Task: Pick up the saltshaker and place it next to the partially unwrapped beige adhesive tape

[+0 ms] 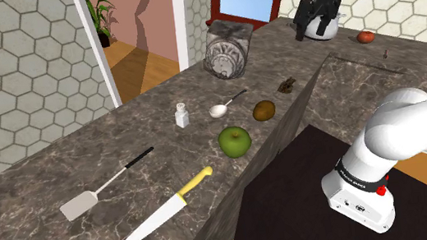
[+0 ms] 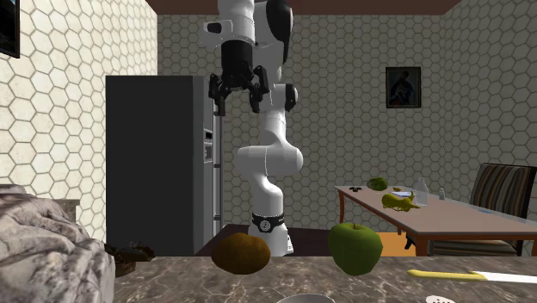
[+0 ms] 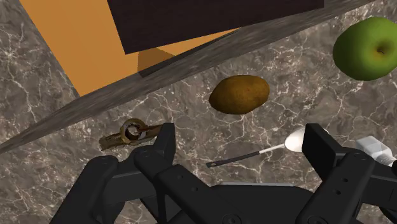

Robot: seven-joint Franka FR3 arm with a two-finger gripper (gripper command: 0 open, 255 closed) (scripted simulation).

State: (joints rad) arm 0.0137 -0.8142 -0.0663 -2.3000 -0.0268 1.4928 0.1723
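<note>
Dark marble counter (image 1: 60, 165) between hex-tiled walls. The arm (image 2: 271, 163) stands tall from its stand, wrist turned down, with the gripper (image 1: 318, 24) high above the counter, fingers wide apart and empty. The saltshaker (image 1: 181, 114) stands mid-counter, just beside the spoon (image 1: 227, 105). The tape (image 3: 132, 132) lies near the counter's edge, with bare marble between it and the kiwi (image 3: 240, 94).

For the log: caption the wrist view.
Open black two-finger gripper over dark marbled counter, brown oval kiwi, round green apple beyond.
</note>
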